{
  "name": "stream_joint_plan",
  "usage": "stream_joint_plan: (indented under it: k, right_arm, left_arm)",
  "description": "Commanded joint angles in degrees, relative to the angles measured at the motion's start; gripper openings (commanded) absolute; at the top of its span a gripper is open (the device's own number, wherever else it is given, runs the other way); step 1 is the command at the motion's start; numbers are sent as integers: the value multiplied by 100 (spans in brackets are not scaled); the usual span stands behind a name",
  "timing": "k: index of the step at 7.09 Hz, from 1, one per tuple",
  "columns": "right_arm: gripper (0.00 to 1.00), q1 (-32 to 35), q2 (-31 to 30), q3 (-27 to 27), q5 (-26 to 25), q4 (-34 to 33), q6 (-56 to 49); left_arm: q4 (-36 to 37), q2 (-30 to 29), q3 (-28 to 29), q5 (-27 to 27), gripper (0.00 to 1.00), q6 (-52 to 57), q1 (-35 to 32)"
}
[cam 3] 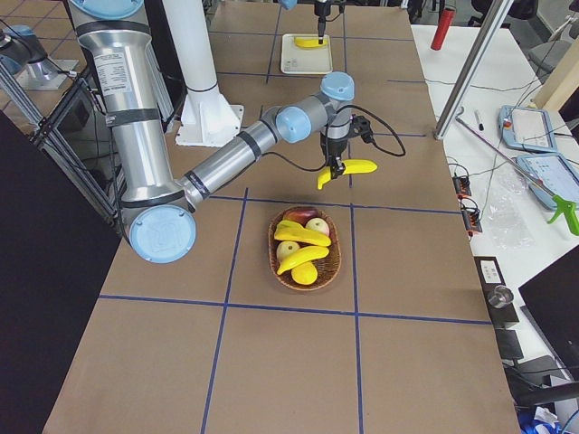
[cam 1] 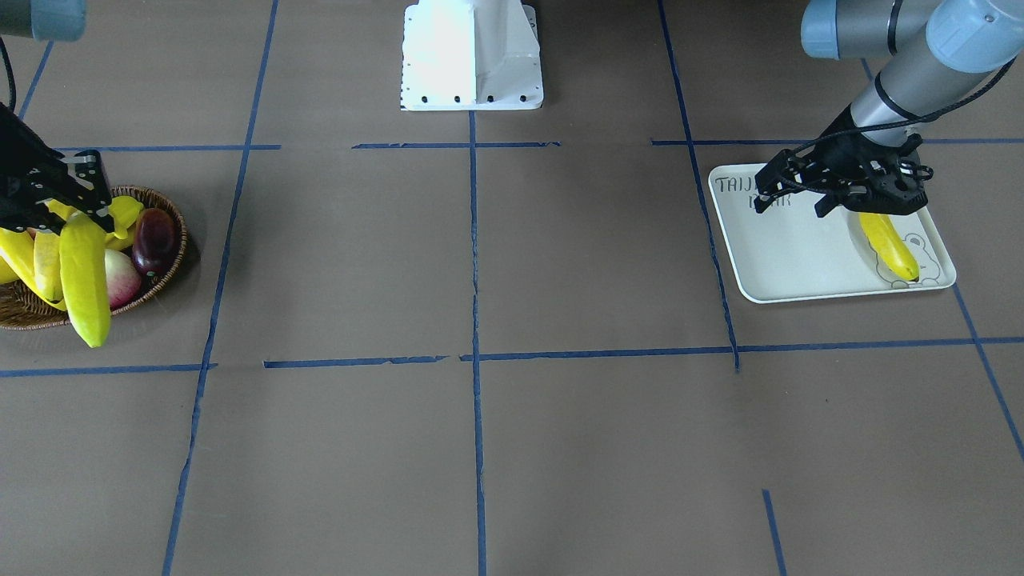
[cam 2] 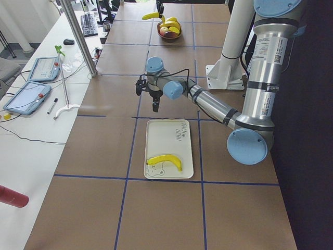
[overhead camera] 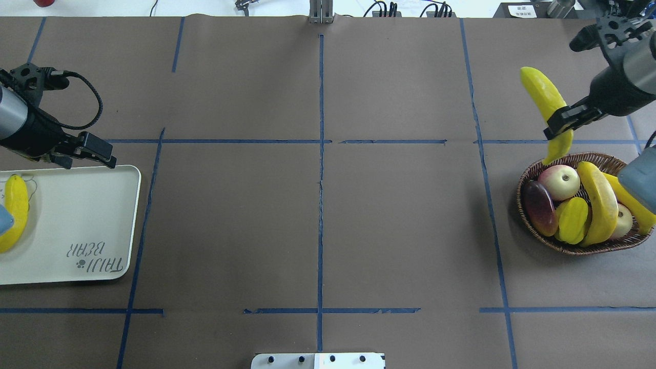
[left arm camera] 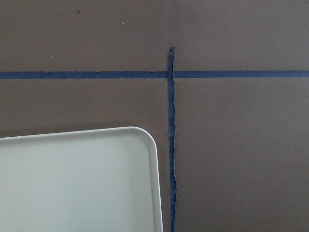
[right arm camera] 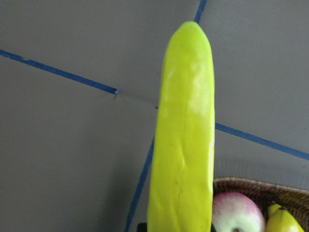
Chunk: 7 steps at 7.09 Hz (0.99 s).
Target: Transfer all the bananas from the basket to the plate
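Now, plate (overhead camera: 77,215): resting banana (overhead camera: 15,210) lies at its bear-face end, apart from the left pincer.
Basket (overhead camera: 605,156): two basket bananas (overhead camera: 599,205) among other fruit.
Right pincer (overhead camera: 561,125): clamped on lifted banana (overhead camera: 543,95), raised beside the basket.
Left pincer (cam 1: 794,204): jaws apart, empty, over a plate corner.

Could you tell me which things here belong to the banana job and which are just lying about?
Job: brown woven wicker basket; pale rectangular plate; curved yellow banana held by the right gripper; second banana on the plate; two more bananas in the basket.
Lying about: pinkish round apple; dark purple fruit; ribbed yellow-green starfruit; pale round fruit.
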Motion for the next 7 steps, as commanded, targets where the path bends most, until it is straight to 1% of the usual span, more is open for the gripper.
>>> stream_joint_plan:
  k: [1,2,3,4,5,6,7]
  right_arm:
    - [5,-634,444,-139,-32,780,1647]
    - [5,-855,444,-375,-59,1718,2378]
    - [4,-1153,479,-612,-233,2615,3125]
    - [4,-1512,523,-737,-591,3241,3689]
    - [4,-1820,637,-842,-760,3648,4025]
    - [4,-2032,768,-852,-823,3826,4229]
    - [4,-2383,935,-861,-1119,4019,4614]
  left_arm:
    - [-84,-277,3,-11,100,-634,10]
    - [-129,-418,12,-11,100,-986,62]
    - [-129,-620,3,-11,100,-1390,124]
    - [-138,-848,3,-20,100,-1820,177]
    - [-373,-998,38,-11,100,-2251,290]
    - [-1071,-1008,143,-3,100,-2673,405]
    - [-1748,-1017,300,6,100,-3242,519]
